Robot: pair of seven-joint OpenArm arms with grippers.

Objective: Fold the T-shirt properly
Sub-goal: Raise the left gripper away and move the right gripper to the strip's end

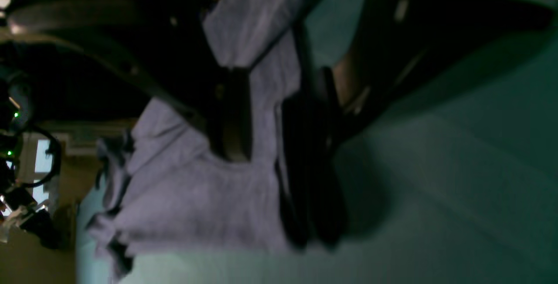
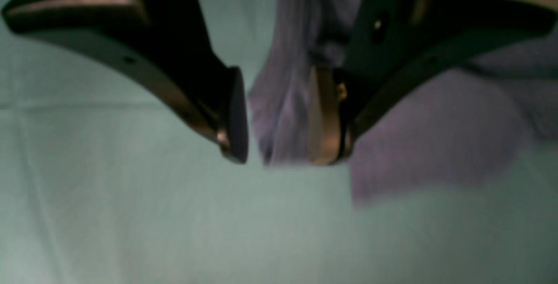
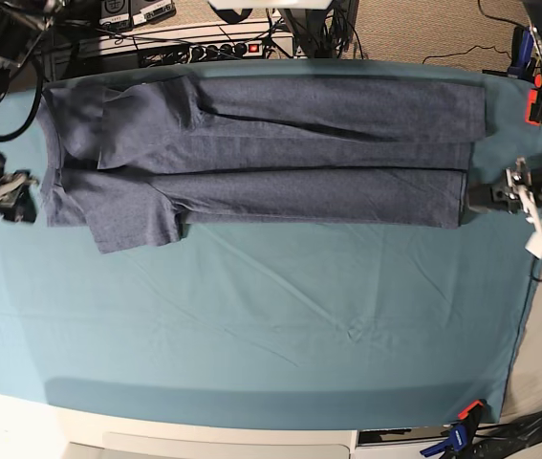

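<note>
The T-shirt [image 3: 280, 143] lies as a long slate-blue band across the far half of the teal cloth, sleeves bunched at its left end. At the band's right end sits my left gripper [image 3: 476, 196], well above the table. In the left wrist view its jaws stand apart as the left gripper [image 1: 266, 144], with T-shirt [image 1: 187, 197] fabric lying loose between and beyond them. My right gripper [image 3: 22, 196] is at the band's left end. Seen from its wrist, the right gripper [image 2: 281, 144] is open, with an edge of the T-shirt [image 2: 436, 144] in the gap, unpinched.
The teal table cloth [image 3: 271, 325] covers the whole table. Behind the far edge lie a power strip and cables [image 3: 204, 43]. An orange clamp [image 3: 536, 100] sits on the right edge and another clamp [image 3: 462, 426] at the near right corner.
</note>
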